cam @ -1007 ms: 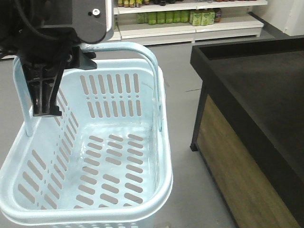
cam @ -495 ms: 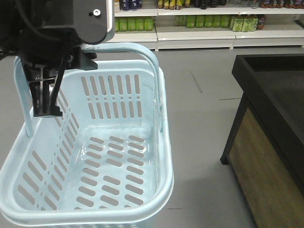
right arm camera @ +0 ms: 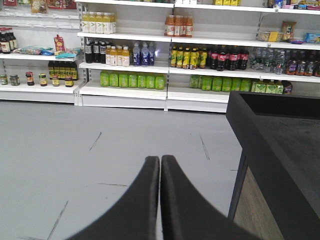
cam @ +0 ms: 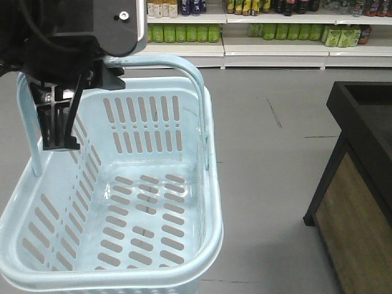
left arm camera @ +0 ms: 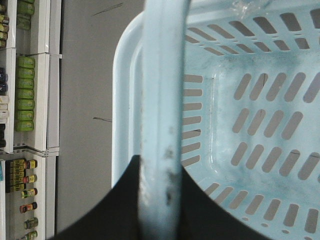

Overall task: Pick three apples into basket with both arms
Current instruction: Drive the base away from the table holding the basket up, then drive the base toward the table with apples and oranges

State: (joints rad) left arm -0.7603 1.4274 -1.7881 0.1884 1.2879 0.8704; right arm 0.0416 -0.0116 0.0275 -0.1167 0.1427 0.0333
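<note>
Pale-blue basket (cam: 215, 208), handle (cam: 159, 59) between left jaws.

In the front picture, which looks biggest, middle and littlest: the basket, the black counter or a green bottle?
1. basket, nearest the camera.
2. black counter, cut off at the edge.
3. green bottle, tiny and far away.

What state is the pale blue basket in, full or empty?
Empty. The pale blue basket shows its slotted floor bare in the front view; nothing lies inside it.
</note>
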